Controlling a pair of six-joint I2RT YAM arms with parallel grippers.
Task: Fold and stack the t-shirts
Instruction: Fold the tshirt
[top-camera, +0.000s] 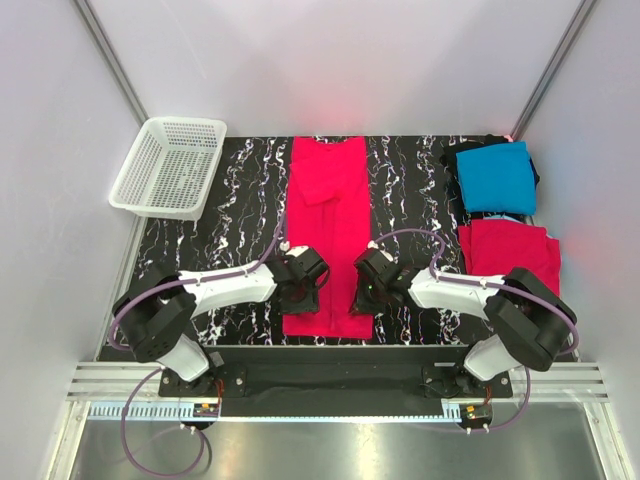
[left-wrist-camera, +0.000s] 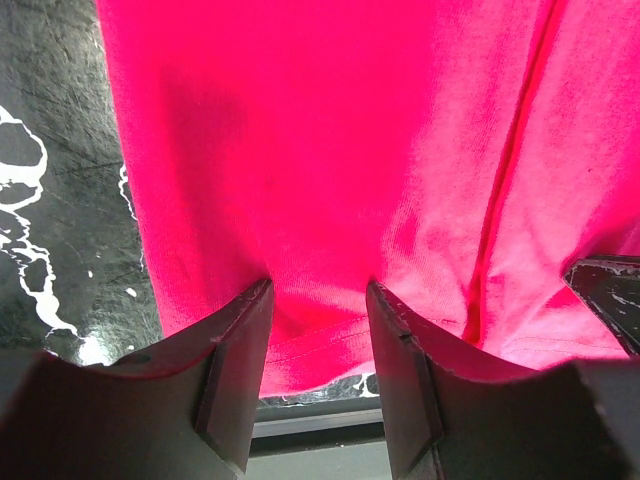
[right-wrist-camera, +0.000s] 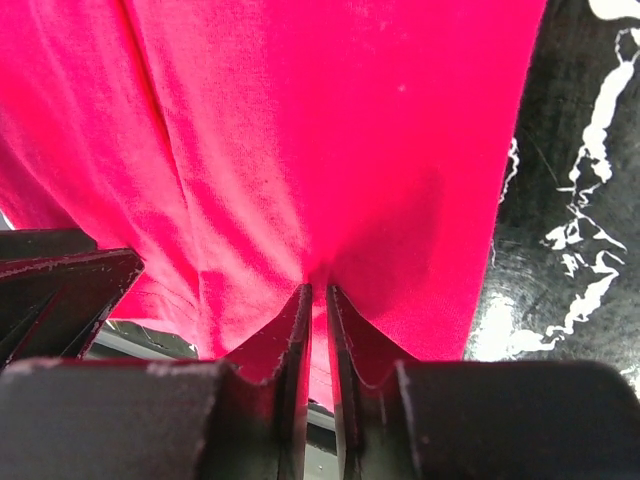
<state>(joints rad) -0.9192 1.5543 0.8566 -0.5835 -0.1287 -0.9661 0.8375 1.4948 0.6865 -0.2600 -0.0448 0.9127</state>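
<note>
Red cloth dominates the top view: the central red t-shirt (top-camera: 327, 215), folded into a long strip, lies on the black marbled table (top-camera: 240, 190) from far edge to near edge. The left gripper (top-camera: 302, 290) sits at its near left corner and the right gripper (top-camera: 366, 290) at its near right corner. At far right the turquoise t-shirt (top-camera: 497, 177) rests folded on the black t-shirt (top-camera: 462, 152), with the second red t-shirt (top-camera: 505, 250) just nearer. A white mesh basket (top-camera: 128, 165) stands at far left.

Left wrist view: the left gripper (left-wrist-camera: 320, 290) stands over the hem of the central red t-shirt (left-wrist-camera: 330, 150), its jaws apart and the cloth between them unclamped.

Right wrist view: the right gripper (right-wrist-camera: 318, 290) has its jaws almost together, pinching the hem of the central red t-shirt (right-wrist-camera: 330, 130), and creases converge at the tips.
</note>
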